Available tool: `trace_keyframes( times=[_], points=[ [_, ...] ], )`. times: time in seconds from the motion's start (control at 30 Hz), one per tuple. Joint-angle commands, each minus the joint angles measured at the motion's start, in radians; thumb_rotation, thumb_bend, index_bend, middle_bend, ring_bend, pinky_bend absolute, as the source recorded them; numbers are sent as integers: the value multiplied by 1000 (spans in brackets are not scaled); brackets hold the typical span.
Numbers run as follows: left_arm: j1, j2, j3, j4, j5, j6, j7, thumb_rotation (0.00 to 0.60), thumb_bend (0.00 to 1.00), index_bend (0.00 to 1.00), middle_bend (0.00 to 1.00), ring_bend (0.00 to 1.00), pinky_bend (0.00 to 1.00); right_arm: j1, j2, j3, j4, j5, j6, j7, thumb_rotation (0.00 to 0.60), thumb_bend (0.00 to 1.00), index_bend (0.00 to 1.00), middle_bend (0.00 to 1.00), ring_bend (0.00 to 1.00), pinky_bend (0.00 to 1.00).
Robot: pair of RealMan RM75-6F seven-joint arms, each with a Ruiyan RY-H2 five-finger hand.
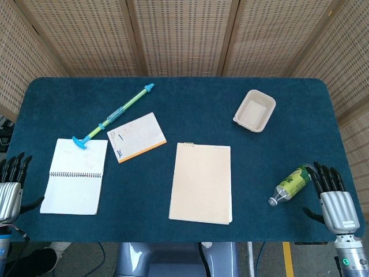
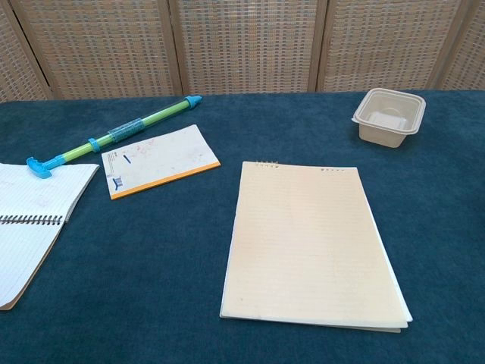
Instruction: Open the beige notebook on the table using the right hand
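The beige notebook lies closed and flat in the middle of the blue table, its bound edge at the far side. My right hand is held above the table's near right edge, fingers apart and holding nothing, well to the right of the notebook. At the near left edge my left hand is held up the same way, fingers spread and empty. Neither hand shows in the chest view.
A green plastic bottle lies on its side just left of my right hand. A beige tray stands at the back right. Left of the notebook lie a small orange-edged pad, a green-blue tube and an open spiral notebook.
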Motion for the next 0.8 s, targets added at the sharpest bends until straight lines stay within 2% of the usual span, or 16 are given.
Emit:
trace_keyframes(
  times=[0.03,0.4,0.8],
  points=[
    [1,4,0,-4,-1,0,-3,600,0,0,0,0,0,0,0,1,-4,0,0,0,600,171,0,0,0,0],
    [1,5,-1,-7,-1,1,-2,600,0,0,0,0,0,0,7,-14,-28,-27,-1,21,600,170,0,0,0,0],
    [1,12,4,-9,3,-4,-7,600,0,0,0,0,0,12,-17,-51,-51,-66,-42,-24,600,170,0,0,0,0]
  ],
)
